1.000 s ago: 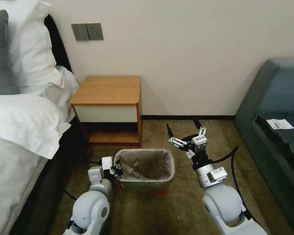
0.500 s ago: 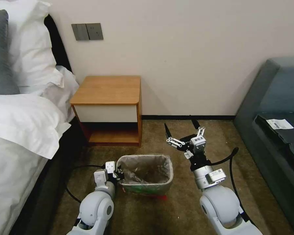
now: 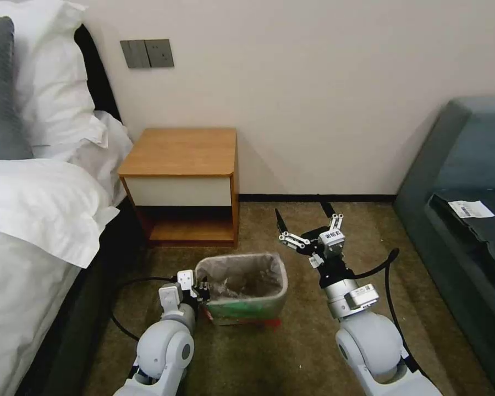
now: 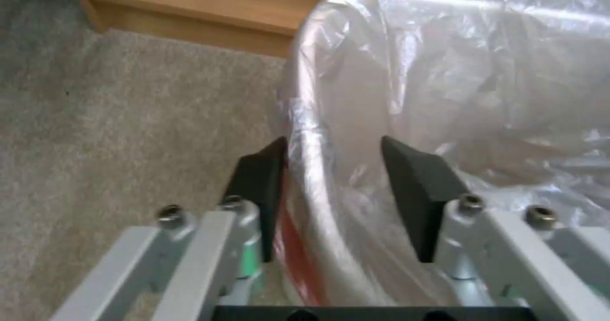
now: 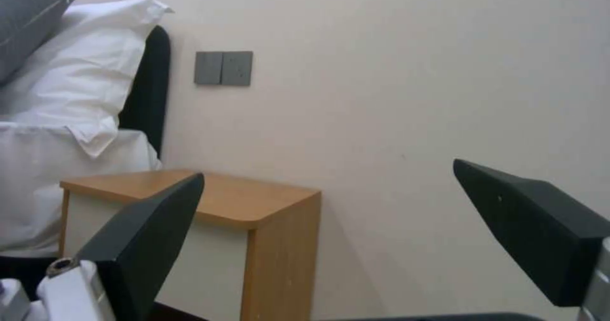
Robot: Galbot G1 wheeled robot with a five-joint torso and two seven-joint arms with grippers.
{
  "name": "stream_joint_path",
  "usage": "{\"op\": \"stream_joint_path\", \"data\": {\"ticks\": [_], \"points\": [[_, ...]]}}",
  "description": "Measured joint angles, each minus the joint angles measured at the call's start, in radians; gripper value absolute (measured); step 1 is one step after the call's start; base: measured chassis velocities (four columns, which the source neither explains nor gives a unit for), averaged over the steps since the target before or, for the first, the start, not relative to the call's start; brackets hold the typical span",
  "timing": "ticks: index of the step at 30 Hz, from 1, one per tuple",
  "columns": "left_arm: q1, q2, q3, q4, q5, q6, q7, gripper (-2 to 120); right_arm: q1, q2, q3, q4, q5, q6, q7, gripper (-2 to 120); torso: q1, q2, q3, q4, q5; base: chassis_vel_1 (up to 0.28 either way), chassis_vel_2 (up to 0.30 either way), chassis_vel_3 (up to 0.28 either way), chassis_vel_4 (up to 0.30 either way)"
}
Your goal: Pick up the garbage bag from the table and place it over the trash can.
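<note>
Now garbage bag over trash can (lined)

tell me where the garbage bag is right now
In the head view the garbage bag lines the trash can on the carpet just in front of the table, with the left claw straddling its rim on the robot's left side.

Soft, even indoor light; both wrist views are slightly blurred.
</note>
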Motion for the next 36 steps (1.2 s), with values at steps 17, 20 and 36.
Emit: {"op": "stream_joint_path", "data": {"ticks": [17,20,36], "points": [[0.008,0.002,-0.004,-0.033,0.001,-0.057,-0.002,95,0.003,0.005,-0.003,0.004,-0.001,-0.003,-0.006,100,0.0,0.0,0.0,-0.0001,-0.0001,0.0,0.0,0.0,0.0],[0.011,0.004,-0.006,-0.048,-0.004,-0.071,-0.002,95,0.003,0.005,-0.006,0.003,-0.002,-0.003,-0.009,100,0.0,0.0,0.0,-0.0001,-0.0001,0.0,0.0,0.0,0.0],[-0.039,0.005,-0.021,0.116,0.34,-0.841,0.014,100,-0.009,0.099,-0.006,-0.096,-0.034,0.059,0.018,100,0.0,0.0,0.0,-0.0001,0.0,0.0,0.0,0.0,0.0]]}}
